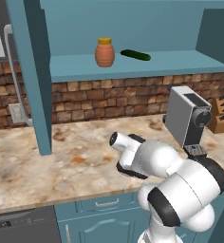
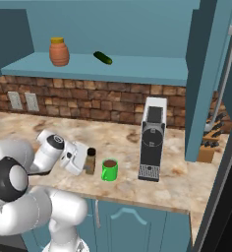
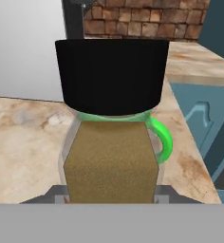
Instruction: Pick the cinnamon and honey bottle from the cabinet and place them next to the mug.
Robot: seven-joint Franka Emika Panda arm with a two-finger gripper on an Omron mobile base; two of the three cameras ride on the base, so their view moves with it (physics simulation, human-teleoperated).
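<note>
I've got the arm folded low over the counter (image 2: 123, 142), elbow bulked up near the base, forearm reaching forward and the wrist turned so the hand lies roughly level, pointing sideways along the counter toward the mug (image 2: 109, 170).

The gripper (image 2: 88, 161) is right at the cinnamon (image 2: 90, 161). In the right base view the jar stands upright at the front of the hand, low at the counter; I can't tell if its base touches the marble. In the hand view the cinnamon (image 3: 111, 142) sits dead centre between the finger tips (image 3: 57, 193), black cap up. The tips flank the jar's lower sides and look closed against it, so I read the fingers as clamped on the jar.

The mug is just beyond the fingers, directly behind the jar in the hand view, with its green rim and handle (image 3: 162, 140) peeking past the jar. From the right base view, jar and mug stand just beside each other with a narrow gap.

Coffee machine (image 2: 152, 140) is past the mug, further out from the fingers.

Honey bottle (image 1: 104, 52) is well above the fingers on the cabinet (image 1: 147, 64) shelf, upright, with the cucumber (image 1: 135, 55) lying beside it.
</note>
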